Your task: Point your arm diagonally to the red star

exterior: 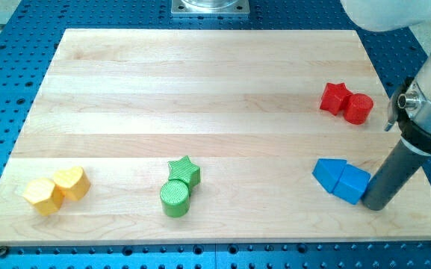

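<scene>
Green cylinder (175, 199) foremost; my tip (374, 205) against blue blocks (340, 179)

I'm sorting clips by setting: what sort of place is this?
Probably a robotics lab bench: a wooden board lies on a blue perforated table, coloured blocks like the red star are scattered about, and my tip touches a blue block.

A robotics lab bench is indicated: a pale wooden board (200, 90) is laid on a blue perforated metal table (13, 90) with a regular grid of holes, and a bolted metal mounting plate (210, 7) is seen at the view's top.
</scene>
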Robot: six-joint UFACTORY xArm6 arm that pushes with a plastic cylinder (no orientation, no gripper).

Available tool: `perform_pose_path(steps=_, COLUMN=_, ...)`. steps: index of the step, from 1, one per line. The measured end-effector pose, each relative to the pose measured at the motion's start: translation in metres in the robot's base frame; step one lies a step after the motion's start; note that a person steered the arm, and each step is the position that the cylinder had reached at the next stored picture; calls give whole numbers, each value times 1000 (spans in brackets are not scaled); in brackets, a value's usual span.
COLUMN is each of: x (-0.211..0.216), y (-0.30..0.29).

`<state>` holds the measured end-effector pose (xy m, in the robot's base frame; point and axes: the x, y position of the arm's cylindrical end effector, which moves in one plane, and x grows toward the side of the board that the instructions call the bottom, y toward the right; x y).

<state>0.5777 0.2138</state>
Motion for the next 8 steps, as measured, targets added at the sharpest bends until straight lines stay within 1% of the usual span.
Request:
perform_pose_path(steps=1, x=25, y=-3)
perform_pose_path(steps=2, x=31, y=-45)
perform_pose_path(steps=3, x=21, y=-107)
perform_pose_path(steps=4, x=7, y=-132)
perform_pose_path(steps=6, x=-11, y=-144)
perform_pose_path(steps=7, x=-63, y=-140)
perform_pose_path(steps=8, x=-98, y=-122)
